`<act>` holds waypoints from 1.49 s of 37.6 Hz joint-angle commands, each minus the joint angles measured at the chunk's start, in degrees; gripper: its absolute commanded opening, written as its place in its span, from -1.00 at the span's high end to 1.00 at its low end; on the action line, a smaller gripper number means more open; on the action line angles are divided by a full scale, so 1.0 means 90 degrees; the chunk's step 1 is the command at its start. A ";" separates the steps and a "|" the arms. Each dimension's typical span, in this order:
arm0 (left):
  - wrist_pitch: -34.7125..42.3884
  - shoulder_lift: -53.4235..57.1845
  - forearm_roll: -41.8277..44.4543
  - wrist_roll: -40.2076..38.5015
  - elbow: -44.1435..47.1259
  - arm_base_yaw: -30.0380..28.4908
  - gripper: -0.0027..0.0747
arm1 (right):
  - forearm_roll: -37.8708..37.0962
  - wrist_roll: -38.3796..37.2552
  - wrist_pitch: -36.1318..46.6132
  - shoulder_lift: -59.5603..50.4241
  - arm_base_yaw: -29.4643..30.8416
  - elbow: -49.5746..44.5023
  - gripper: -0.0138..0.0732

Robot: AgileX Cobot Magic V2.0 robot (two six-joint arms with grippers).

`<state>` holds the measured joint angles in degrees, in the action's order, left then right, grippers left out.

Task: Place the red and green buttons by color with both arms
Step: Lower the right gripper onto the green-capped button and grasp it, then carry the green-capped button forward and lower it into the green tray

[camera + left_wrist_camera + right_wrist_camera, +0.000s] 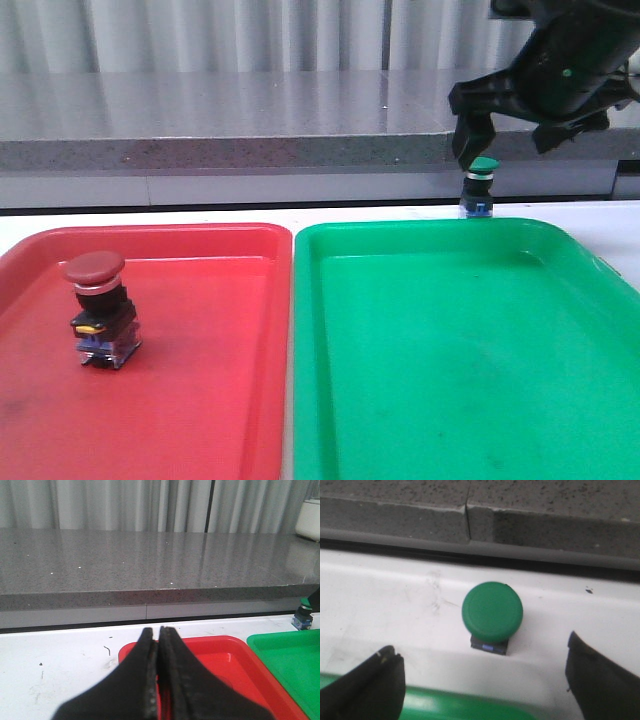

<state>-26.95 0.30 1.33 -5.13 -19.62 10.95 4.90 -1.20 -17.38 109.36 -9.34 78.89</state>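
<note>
The red button (98, 308) stands upright inside the red tray (230, 400), at its left. The green button (479, 188) stands upright on the white table just behind the green tray (450, 380); it also shows in the right wrist view (492, 612) and small in the left wrist view (304, 615). My right gripper (512, 140) hangs open just above the green button, with its fingers (380, 685) spread wide on either side, nothing held. My left gripper (159, 635) is shut and empty, above the near-left part of the red tray (225, 665); it is out of the front view.
A grey stone counter ledge (220, 120) runs along the back of the white table (150, 215). The two trays sit side by side, nearly touching. A white object (310, 520) stands on the counter at far right.
</note>
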 commanded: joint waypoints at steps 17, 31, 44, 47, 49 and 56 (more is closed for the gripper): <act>0.0464 -0.0029 -0.0053 -0.0039 -0.0145 -0.0027 0.98 | 0.0036 -0.0240 -0.0458 0.0990 0.0138 0.1956 -0.07; 0.0464 -0.0029 -0.0053 -0.0039 -0.0145 -0.0027 0.98 | 0.0036 -0.0240 -0.0938 0.0232 0.0109 0.1903 0.27; 0.0464 -0.0029 -0.0053 -0.0039 -0.0145 -0.0027 0.98 | 0.0003 -0.0181 -0.0087 -0.1717 -0.0625 -0.0748 0.27; 0.0464 -0.0029 -0.0053 -0.0039 -0.0145 -0.0027 0.98 | 0.0003 -0.0181 0.0215 -0.2123 -0.0891 -0.1597 0.27; 0.0464 -0.0029 -0.0053 -0.0039 -0.0145 -0.0027 0.98 | 0.0003 -0.0181 0.0366 -0.2308 -0.1079 -0.2079 0.27; 0.0464 -0.0029 -0.0053 -0.0039 -0.0145 -0.0027 0.98 | 0.0003 -0.0181 0.0959 -0.2369 -0.1550 -0.3213 0.27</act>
<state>-26.95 0.30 1.33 -5.13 -19.62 10.95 4.99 -3.33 -15.39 90.36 -22.29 51.61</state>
